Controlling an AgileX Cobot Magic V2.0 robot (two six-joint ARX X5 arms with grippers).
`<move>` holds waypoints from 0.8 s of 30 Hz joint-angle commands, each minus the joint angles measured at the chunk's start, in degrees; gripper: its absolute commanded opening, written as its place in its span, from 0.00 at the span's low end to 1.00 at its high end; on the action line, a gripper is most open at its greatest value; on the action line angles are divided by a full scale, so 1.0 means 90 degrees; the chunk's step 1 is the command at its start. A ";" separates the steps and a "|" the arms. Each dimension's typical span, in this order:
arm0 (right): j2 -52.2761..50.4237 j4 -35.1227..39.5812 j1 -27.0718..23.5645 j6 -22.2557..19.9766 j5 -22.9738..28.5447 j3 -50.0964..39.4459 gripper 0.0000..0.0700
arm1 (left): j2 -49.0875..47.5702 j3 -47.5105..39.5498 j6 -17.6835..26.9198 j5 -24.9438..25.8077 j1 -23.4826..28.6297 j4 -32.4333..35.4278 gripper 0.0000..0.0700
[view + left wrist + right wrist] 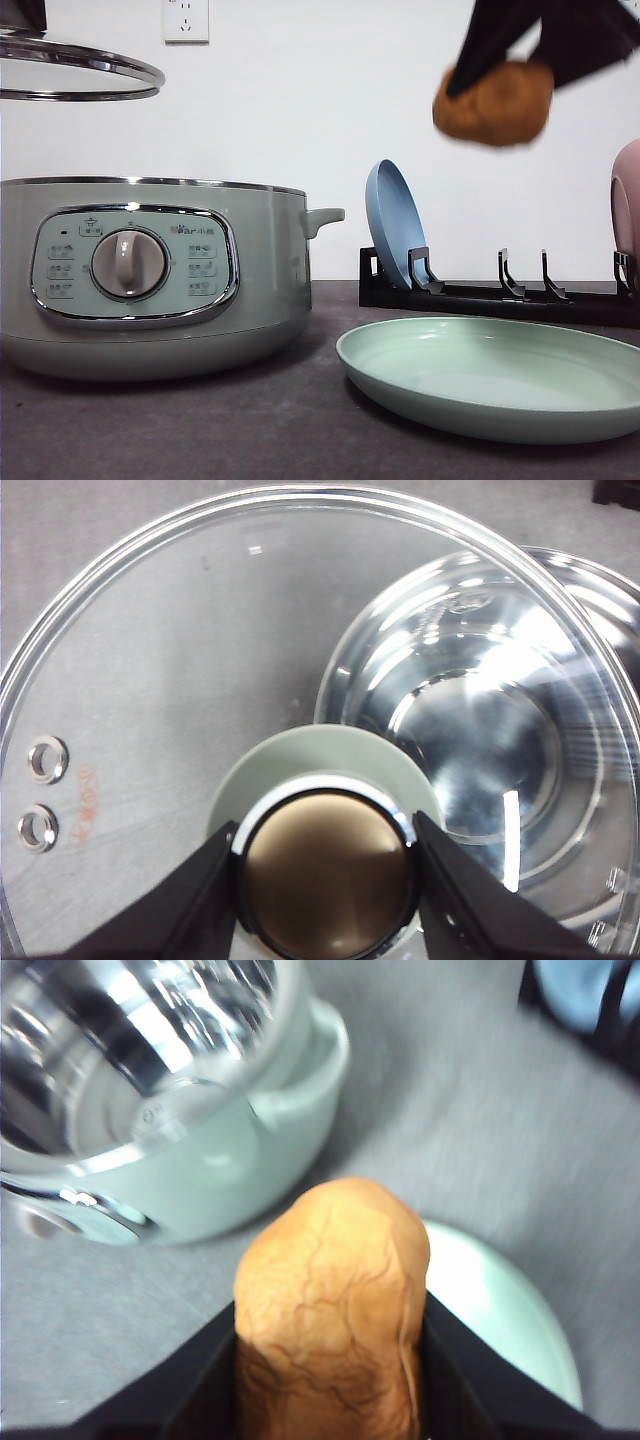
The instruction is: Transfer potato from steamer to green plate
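The potato (493, 103) is out of the steamer (150, 275) and riding high in the air, clamped in the right hand (500, 75), whose two dark fingers (180, 1380) press on either side of it in the right wrist view. From the front it hangs well above the green plate (495, 375), roughly over the plate's middle, with nothing touching yet. So the lift is done; what looks to be left is the lowering, the release onto the plate, and the arm getting clear.

Over on the other side, the left hand (325, 855) is closed around the knob (325, 875) of the glass lid (180, 680), holding it up off the pot. In the front view the lid's chrome rim floats above the steamer's top left, and the left wrist view looks straight through the glass into a shiny bowl with nothing seen in it.

Now the gaps. The right hand is cut off by the top edge of the front view and blurred, so its grip reads better from the wrist. The right wrist view is soft too, with the plate partly hidden behind the potato. At the back, a blue plate (395, 225) stands in a black rack (500, 295), and a pink plate (627, 200) is sliced off at the right edge. The surface (200, 430) is dark and bare in front.
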 commanded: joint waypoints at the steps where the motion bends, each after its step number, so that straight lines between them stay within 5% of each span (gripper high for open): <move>1: 0.0060 0.0298 0.0058 0.0485 0.0101 -0.0277 0.06 | -0.0051 0.0257 0.0029 0.0011 -0.0061 0.0238 0.00; 12: 0.0134 0.1951 0.0061 0.1465 0.0632 -0.1874 0.06 | -0.0051 0.0257 0.0029 0.0012 -0.0340 0.0245 0.00; 24: 0.1110 0.2689 0.0280 0.1617 0.0793 -0.2088 0.11 | -0.0051 0.0257 0.0029 0.0013 -0.0691 0.0262 0.00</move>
